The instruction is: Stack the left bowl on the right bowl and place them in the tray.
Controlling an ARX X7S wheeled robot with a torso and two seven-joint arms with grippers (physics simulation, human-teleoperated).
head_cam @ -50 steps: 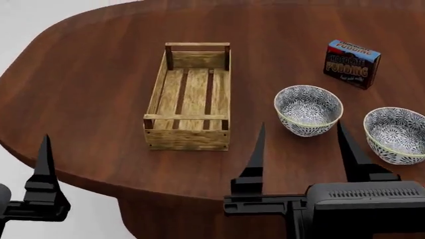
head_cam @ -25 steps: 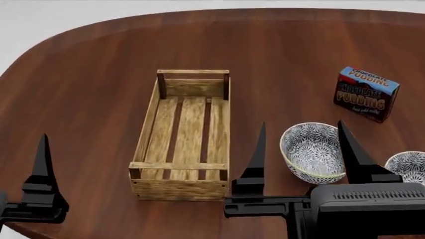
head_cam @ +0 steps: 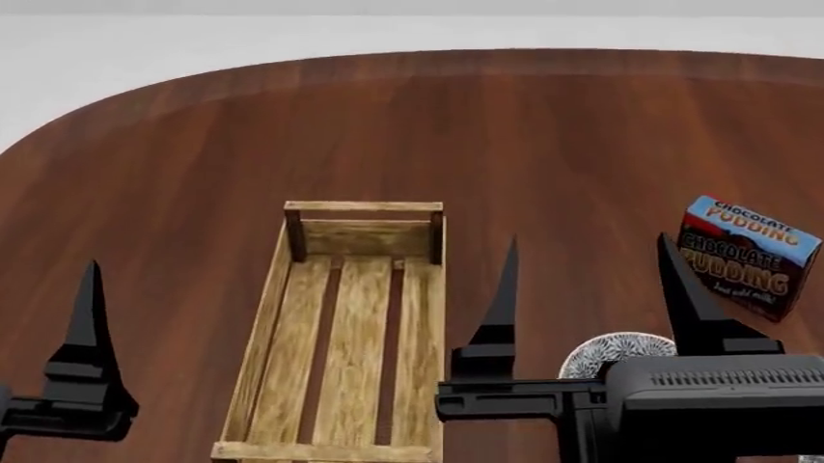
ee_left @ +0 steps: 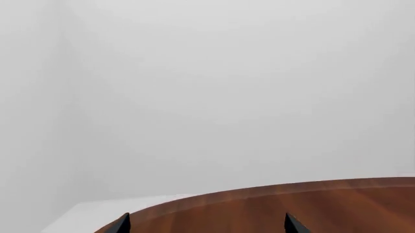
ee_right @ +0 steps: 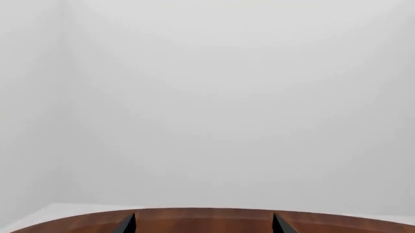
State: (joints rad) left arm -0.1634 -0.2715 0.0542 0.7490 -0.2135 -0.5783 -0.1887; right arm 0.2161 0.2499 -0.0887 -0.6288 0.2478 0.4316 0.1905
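Right, your bowls are nearly out of sight: only a patterned sliver of the left bowl (head_cam: 618, 353) peeks above the right gripper (head_cam: 586, 289) in the head view, and the other bowl I can't pick out at all. Judging by that glazed look, expect it hard, slick and breakable, so take it by the rim, one finger inside and one outside, and squeeze gently. Both grippers stand wide open and empty, the left gripper (head_cam: 88, 333) showing just one finger up here. The tray (head_cam: 347, 338) sits between your arms on the bench (head_cam: 515, 145), the pudding box (head_cam: 747, 256) off right. Neither wrist camera helps: each shows only fingertips, the bench edge and blank wall.
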